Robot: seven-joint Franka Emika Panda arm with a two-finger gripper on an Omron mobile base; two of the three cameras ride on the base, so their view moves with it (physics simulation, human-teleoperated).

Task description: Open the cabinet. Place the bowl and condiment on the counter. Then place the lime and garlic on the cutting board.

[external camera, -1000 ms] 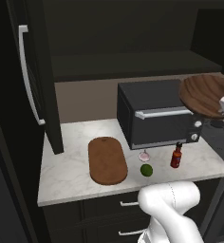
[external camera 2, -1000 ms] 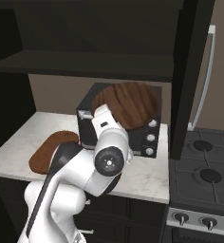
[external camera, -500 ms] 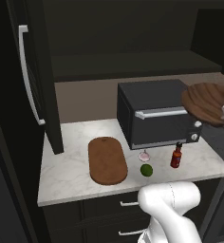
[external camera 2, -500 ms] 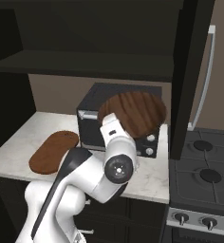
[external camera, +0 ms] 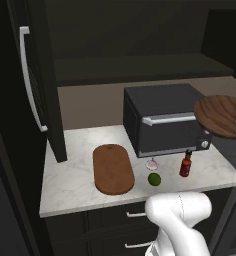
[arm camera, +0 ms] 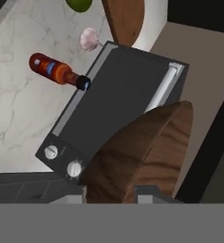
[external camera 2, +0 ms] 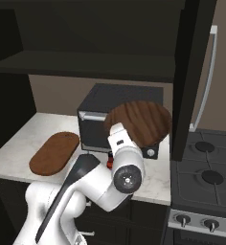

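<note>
My gripper (arm camera: 111, 191) is shut on the rim of the brown wooden bowl (arm camera: 147, 152), holding it tilted in the air above the right end of the dark oven. The bowl (external camera: 219, 115) hangs by the oven's right corner, and its open inside faces the right base camera, above my hand. The red condiment (external camera: 185, 164) stands on the marbled counter (external camera: 70, 180) before the oven. The lime (external camera: 154, 179) and garlic (external camera: 152, 163) lie on the counter just right of the cutting board (external camera: 113, 168). The cabinet's left door (external camera: 37, 75) stands open.
A dark countertop oven (external camera: 162, 120) sits at the back of the counter. The cabinet's right door (external camera 2: 191, 72) hangs open above a stove (external camera 2: 206, 167) right of the counter. Drawers with short handles lie below the counter edge.
The arm has carried the bowl to the right and a little lower, from over the oven's top toward its right end. The things on the counter have stayed put.
</note>
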